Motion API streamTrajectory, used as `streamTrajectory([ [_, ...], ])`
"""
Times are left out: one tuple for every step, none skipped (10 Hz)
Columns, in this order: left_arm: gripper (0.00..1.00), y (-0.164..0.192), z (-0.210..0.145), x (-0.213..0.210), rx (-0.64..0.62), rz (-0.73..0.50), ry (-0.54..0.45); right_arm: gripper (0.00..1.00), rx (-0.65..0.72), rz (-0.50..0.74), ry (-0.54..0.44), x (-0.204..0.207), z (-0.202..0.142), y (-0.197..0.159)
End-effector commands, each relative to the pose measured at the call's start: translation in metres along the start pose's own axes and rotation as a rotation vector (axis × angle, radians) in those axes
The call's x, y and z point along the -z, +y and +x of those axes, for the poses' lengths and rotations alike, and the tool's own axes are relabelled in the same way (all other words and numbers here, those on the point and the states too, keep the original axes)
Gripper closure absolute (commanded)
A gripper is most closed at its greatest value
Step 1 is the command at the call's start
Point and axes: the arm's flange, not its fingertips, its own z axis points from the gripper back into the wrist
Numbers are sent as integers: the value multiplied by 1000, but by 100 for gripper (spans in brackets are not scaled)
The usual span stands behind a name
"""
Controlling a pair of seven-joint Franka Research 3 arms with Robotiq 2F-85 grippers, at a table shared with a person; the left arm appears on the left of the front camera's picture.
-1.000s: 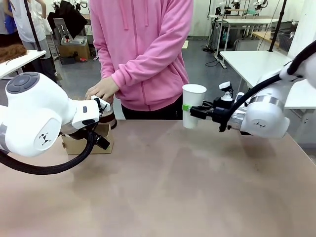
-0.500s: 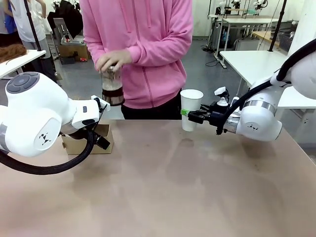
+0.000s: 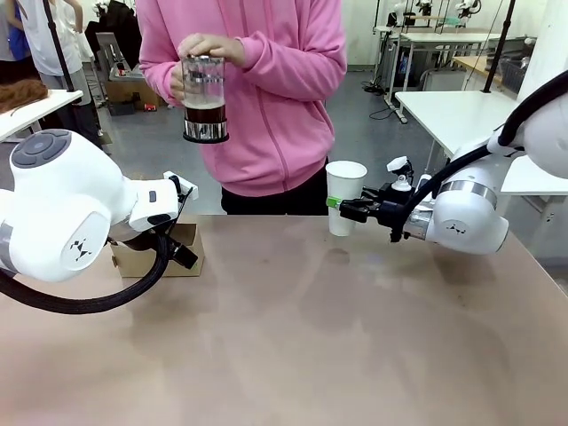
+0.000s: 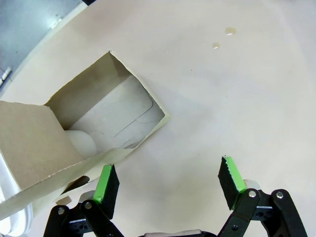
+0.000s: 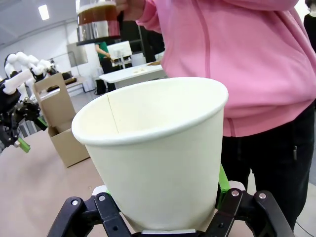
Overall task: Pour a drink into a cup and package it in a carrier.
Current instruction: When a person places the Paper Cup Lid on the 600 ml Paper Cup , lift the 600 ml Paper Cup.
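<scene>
Tan table (image 3: 311, 355) open at 6 o'clock. Right gripper (image 3: 337, 203) pinching cup (image 3: 345, 182); left gripper (image 4: 168, 178) spread, beside carrier (image 4: 94, 118) edge. Drink (image 3: 204, 115) raised higher, 11 o'clock.

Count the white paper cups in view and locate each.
1. The white paper cup is upright, held by the right gripper near the table's far edge. The brown cardboard carrier is partly hidden, so another could sit inside.
</scene>
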Motion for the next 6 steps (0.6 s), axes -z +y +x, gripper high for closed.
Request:
streamTrajectory([
  [0,0,0,0,-1,-2,-1,20,3,-1,-4,2,0,2],
  [0,0,0,0,-1,-2,-1,20,3,-1,-4,2,0,2],
  [0,0,0,0,-1,-2,-1,20,3,-1,-4,2,0,2],
  [0,0,0,0,-1,-2,-1,20,3,-1,-4,2,0,2],
  [0,0,0,0,-1,-2,-1,20,3,-1,-4,2,0,2],
  [0,0,0,0,-1,-2,-1,20,3,-1,-4,2,0,2],
])
